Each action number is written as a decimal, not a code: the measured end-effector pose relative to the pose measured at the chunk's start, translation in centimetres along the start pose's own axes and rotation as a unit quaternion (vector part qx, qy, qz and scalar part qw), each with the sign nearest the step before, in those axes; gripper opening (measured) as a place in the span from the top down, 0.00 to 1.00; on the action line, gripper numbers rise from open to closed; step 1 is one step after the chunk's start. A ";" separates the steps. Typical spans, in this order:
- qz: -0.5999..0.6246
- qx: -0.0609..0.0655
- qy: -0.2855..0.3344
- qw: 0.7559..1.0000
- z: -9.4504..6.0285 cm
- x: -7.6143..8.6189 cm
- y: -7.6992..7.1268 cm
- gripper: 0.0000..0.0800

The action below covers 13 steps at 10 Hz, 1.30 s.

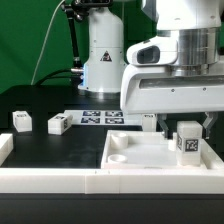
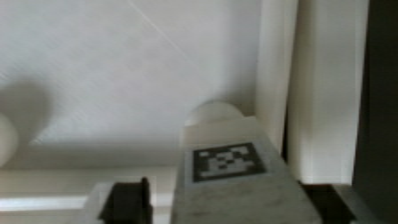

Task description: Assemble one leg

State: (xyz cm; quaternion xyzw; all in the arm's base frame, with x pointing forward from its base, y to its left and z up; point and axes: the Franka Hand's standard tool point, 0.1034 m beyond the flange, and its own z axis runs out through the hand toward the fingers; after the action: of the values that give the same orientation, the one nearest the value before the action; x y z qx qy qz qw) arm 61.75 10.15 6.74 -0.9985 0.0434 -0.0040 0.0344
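Note:
A leg [image 1: 187, 143], a stubby white post with a square tag, stands upright on the large white square piece [image 1: 140, 160] near its corner at the exterior view's right. My gripper [image 1: 185, 125] hangs straight over it with one finger on each side. In the wrist view the leg [image 2: 228, 160] sits between the dark fingers [image 2: 128, 200], with a small gap showing on one side, so the gripper is open around it. A round corner socket [image 2: 217, 108] shows just behind the leg. Two more legs [image 1: 21, 120] [image 1: 58, 124] lie on the black table at the exterior view's left.
The marker board [image 1: 100, 118] lies flat behind the white piece. A white raised rail [image 1: 40, 178] runs along the front, with a short upright end at the exterior view's left. The robot base [image 1: 100, 50] stands at the back.

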 end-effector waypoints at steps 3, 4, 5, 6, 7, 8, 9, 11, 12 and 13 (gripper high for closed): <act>0.048 0.000 0.000 0.999 0.0 0.0 0.0 0.64; 0.122 0.001 0.003 0.992 0.0 0.0 -0.2 0.64; 0.171 0.000 0.009 0.985 0.0 -0.1 -0.1 0.64; 0.212 0.000 0.019 0.977 0.0 -0.1 0.3 0.64; 0.259 -0.002 0.028 0.965 0.0 -0.2 0.8 0.64; 0.291 -0.004 0.033 0.956 -0.1 -0.2 1.4 0.63; 0.311 -0.007 0.034 0.950 -0.1 -0.2 1.7 0.63; 0.356 -0.014 0.037 0.934 -0.1 -0.2 2.4 0.62; 0.360 -0.016 0.037 0.932 -0.2 -0.2 2.6 0.62; 0.358 -0.016 0.037 0.933 -0.1 -0.2 2.7 0.62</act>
State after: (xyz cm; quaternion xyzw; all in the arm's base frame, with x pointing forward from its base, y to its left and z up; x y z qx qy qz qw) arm 61.31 7.50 6.67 -0.9163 0.3991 -0.0279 0.0158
